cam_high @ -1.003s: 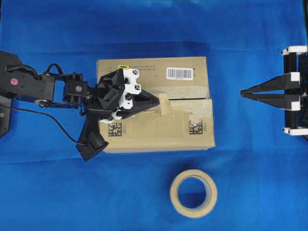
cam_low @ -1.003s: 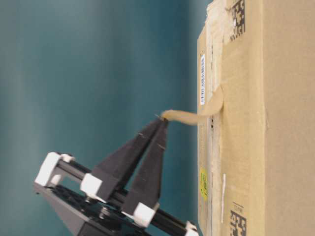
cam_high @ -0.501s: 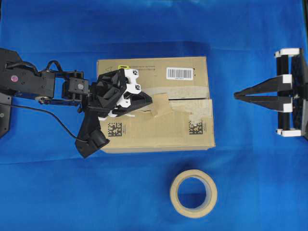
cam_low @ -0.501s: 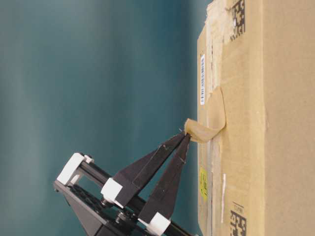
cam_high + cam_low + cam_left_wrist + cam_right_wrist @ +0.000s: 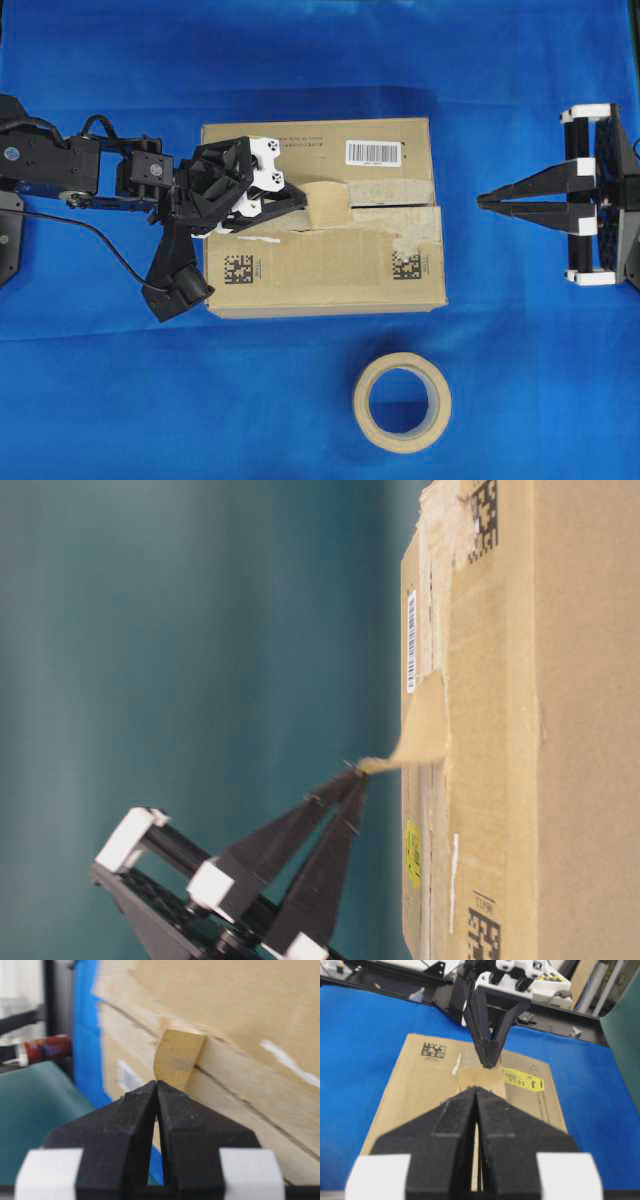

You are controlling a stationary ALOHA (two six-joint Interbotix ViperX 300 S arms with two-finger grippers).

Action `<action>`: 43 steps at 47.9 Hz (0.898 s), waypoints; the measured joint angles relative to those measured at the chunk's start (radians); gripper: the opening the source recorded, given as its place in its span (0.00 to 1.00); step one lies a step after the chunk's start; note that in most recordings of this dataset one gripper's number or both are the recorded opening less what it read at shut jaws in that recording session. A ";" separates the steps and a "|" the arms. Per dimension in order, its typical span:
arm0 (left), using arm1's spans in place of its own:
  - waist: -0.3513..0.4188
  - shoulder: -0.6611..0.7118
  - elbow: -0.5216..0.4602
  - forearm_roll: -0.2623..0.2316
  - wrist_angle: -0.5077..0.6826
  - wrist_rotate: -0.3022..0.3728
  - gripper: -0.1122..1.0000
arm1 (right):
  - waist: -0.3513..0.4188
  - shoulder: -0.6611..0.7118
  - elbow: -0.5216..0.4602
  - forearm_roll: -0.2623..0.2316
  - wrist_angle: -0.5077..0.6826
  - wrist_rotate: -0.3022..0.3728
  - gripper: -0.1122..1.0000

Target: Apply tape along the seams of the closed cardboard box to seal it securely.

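Drawn back since the earlier frame, left gripper [image 5: 298,203] stays clamped on limp, light tape [image 5: 327,206]; grip its free edge.

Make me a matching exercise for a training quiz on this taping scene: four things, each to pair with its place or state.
Things:
1. tape
2. tape roll
3. right gripper
4. barcode label

Places or states:
A. flat on the blue cloth, in front of the box
B. pinched at one end by the left gripper, over the seam
C. shut, off the box
D. stuck on the box top

Pairs: 1-B, 2-A, 3-C, 4-D
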 measured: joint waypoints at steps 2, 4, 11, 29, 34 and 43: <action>0.000 0.003 0.000 0.000 0.011 0.000 0.10 | 0.000 0.005 0.000 0.000 -0.002 0.000 0.10; 0.000 0.008 0.000 0.000 0.018 0.002 0.10 | 0.000 0.012 0.000 0.000 -0.006 0.000 0.10; 0.000 0.025 -0.006 0.000 0.026 0.002 0.10 | 0.000 0.055 -0.005 0.000 -0.032 0.000 0.10; 0.008 0.032 -0.012 -0.002 0.031 0.000 0.10 | -0.035 0.268 -0.106 0.041 -0.100 0.020 0.11; 0.008 0.032 -0.012 -0.002 0.031 0.000 0.10 | -0.048 0.353 -0.158 0.054 -0.101 0.021 0.22; 0.008 0.032 -0.012 -0.002 0.031 0.002 0.10 | -0.051 0.495 -0.264 0.066 -0.089 0.025 0.69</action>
